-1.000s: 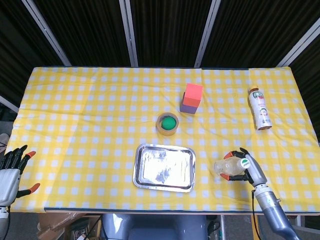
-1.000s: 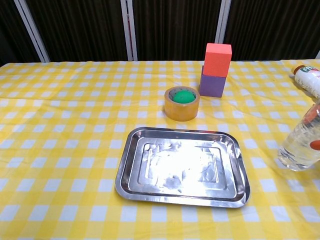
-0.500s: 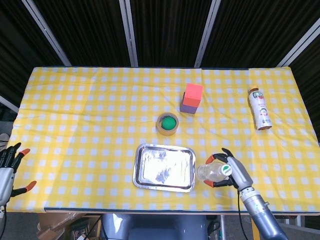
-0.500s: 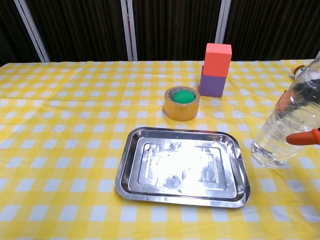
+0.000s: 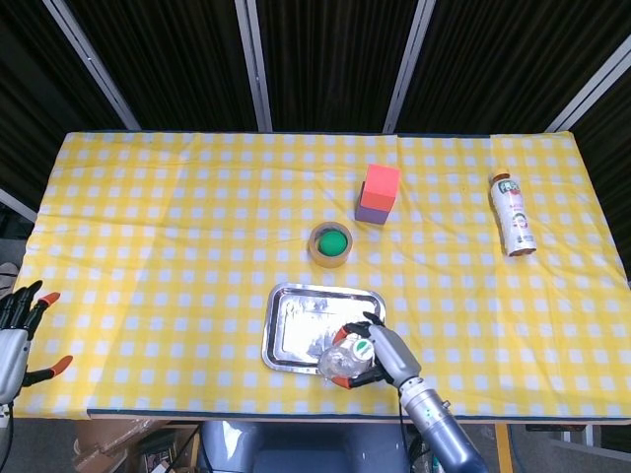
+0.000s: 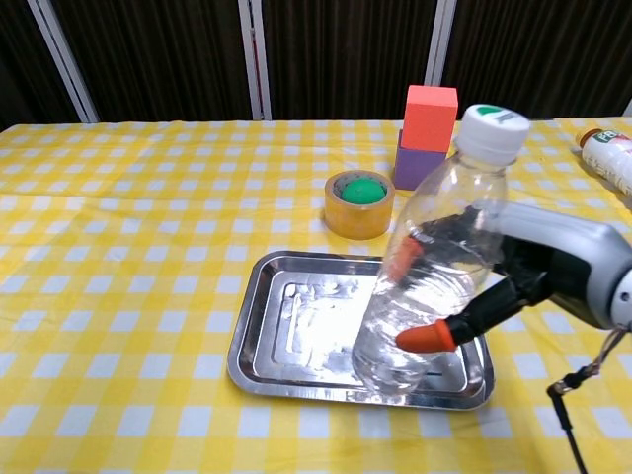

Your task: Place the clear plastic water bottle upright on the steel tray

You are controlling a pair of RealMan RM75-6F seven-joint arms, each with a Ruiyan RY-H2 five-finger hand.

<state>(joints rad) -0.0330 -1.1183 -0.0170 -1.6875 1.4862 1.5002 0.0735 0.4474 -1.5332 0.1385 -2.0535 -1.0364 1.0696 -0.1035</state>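
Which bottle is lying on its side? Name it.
The white-labelled bottle near the table's far right edge lies flat on the cloth. The clear water bottle is held tilted over the steel tray by the right hand.

Left robot hand [image 5: 18, 340] cut by frame edge (head view), drink bottle [image 6: 612, 158] cropped at right

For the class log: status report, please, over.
Right hand grips clear plastic water bottle, tilted over steel tray. Left hand open, idle at table edge. Nothing lies on the tray.
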